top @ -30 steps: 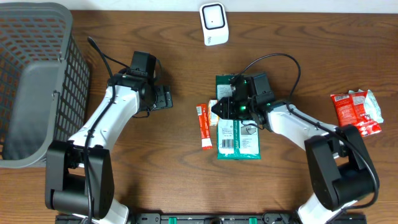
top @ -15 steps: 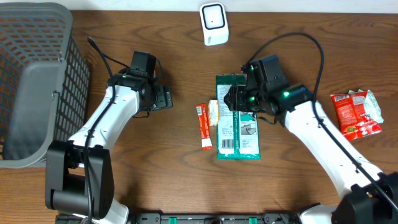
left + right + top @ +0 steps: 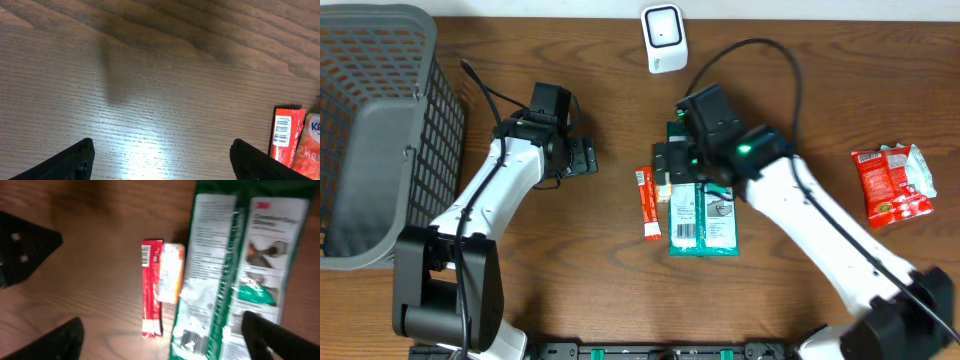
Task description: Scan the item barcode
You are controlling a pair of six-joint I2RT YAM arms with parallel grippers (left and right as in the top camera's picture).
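A green and white pack point(image 3: 705, 215) lies flat mid-table, its printed back and barcode point(image 3: 192, 340) facing up. To its left lie a thin red stick packet point(image 3: 647, 203) and a small orange-and-white sachet point(image 3: 663, 180). The white scanner point(image 3: 663, 38) stands at the far edge. My right gripper point(image 3: 672, 162) hovers open over the pack's top left corner; its wrist view shows the green pack point(image 3: 245, 265), stick point(image 3: 151, 287) and sachet point(image 3: 170, 272) below, nothing held. My left gripper point(image 3: 582, 157) stands open over bare wood, the red stick point(image 3: 285, 132) at its right.
A grey mesh basket point(image 3: 370, 130) fills the left end of the table. A red snack bag point(image 3: 892, 180) lies at the right edge. Bare wood stretches along the front of the table.
My right gripper has opened wide and risen over the green pack's top; its arm has shifted. The pack stays flat on the table. The left arm has not moved.
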